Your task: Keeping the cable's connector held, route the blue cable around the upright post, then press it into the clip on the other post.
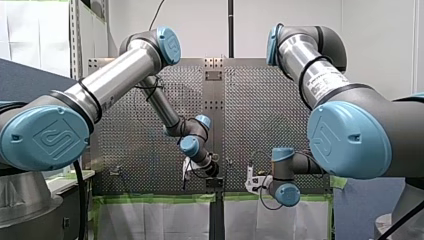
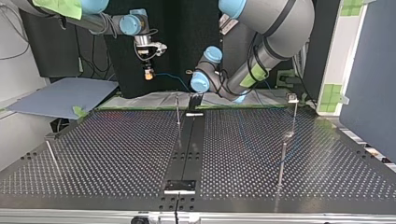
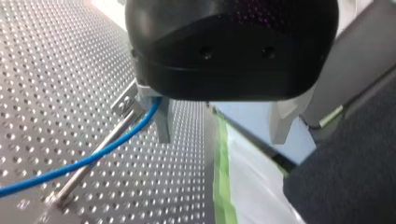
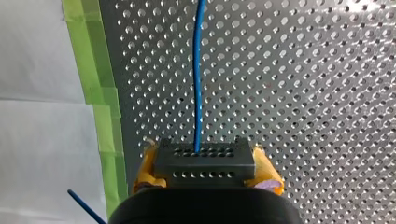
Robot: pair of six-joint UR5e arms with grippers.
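My right pincer point(image 2: 148, 73), upper left in the top view, grips the connector point(image 4: 204, 161) tight between yellow pads point(image 4: 148, 165); blue cable point(image 4: 198, 74) runs to my left pincer point(image 3: 222, 130), fingers point(image 3: 163, 126) apart holding nothing, beside the upright post point(image 3: 72, 179); best to sweep wide, tension light.

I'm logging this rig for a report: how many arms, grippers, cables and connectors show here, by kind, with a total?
Arms: 2 (my left arm, my right arm)
Grippers: 2 (my left gripper, my right gripper)
Cables: 1 (blue cable)
Connectors: 1 (connector)
Total: 6
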